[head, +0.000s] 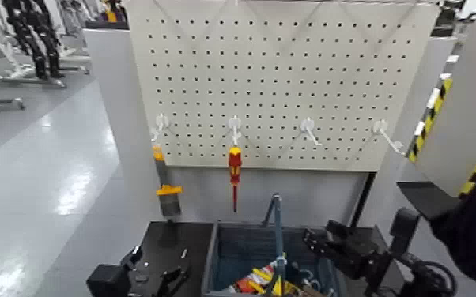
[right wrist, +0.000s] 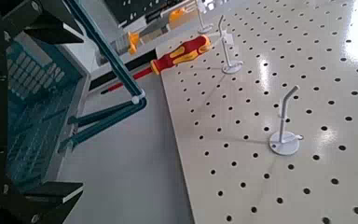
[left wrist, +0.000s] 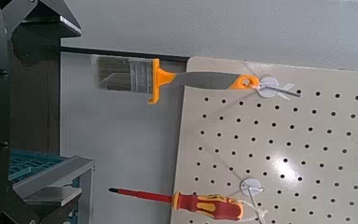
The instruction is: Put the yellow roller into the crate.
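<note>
The pegboard (head: 281, 79) is standing along the tabletop's (head: 170, 241) far edge, four white hooks across it. Below it the crate (head: 245, 253) is sitting mid-tabletop, the yellow roller (head: 269, 280) lying inside among other tools. The right gripper (head: 344, 249) is hovering at the crate's right rim, the left gripper (head: 158, 278) waiting low beside its left wall; both grippers' fingers are open. The orange-handled tool (head: 164, 188) and red-and-yellow screwdriver (head: 234, 170) are hanging on hooks.

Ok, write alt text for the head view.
A white pegboard holds a screwdriver and an orange-handled brush on hooks. Below sits a crate with yellow items inside, flanked by the left end effector and right end effector.
</note>
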Motion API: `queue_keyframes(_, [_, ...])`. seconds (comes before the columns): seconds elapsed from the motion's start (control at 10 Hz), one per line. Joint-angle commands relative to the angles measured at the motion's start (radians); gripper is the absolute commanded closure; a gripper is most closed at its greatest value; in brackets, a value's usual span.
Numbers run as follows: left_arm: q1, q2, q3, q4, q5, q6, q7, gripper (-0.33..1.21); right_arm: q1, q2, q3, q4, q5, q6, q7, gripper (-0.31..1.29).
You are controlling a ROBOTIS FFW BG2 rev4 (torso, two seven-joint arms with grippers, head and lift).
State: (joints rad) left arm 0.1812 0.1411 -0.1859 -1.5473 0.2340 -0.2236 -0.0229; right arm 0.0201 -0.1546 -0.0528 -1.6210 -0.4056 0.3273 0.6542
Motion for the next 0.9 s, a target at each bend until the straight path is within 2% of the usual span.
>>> queue_keyframes(0.1, [-0.002,0.0,-0.001,0.003,0.001,0.001,0.0,0.11,0.069,0.03,-0.025,-0.102,0.119,-0.08,-0.1,0.12])
queue_keyframes(0.3, [-0.002,0.0,-0.001,0.004,0.001,0.001,0.0,0.11,0.126,0.05,-0.027,-0.145,0.175,-0.183,-0.212,0.12])
queue_keyframes(0.4, [-0.002,0.0,-0.001,0.004,0.001,0.003,-0.002,0.11,0.161,0.064,-0.018,-0.152,0.191,-0.263,-0.294,0.12])
queue_keyframes(0.6, [-0.002,0.0,0.0,0.004,0.001,0.003,-0.002,0.11,0.23,0.078,0.019,-0.169,0.214,-0.375,-0.461,0.12])
queue_keyframes(0.8, [0.0,0.0,0.002,0.003,0.001,0.003,-0.002,0.11,0.274,0.09,0.044,-0.171,0.223,-0.444,-0.548,0.13])
queue_keyframes(0.9, [0.0,0.0,0.002,0.003,0.001,0.003,-0.002,0.11,0.291,0.099,0.042,-0.172,0.231,-0.459,-0.559,0.13])
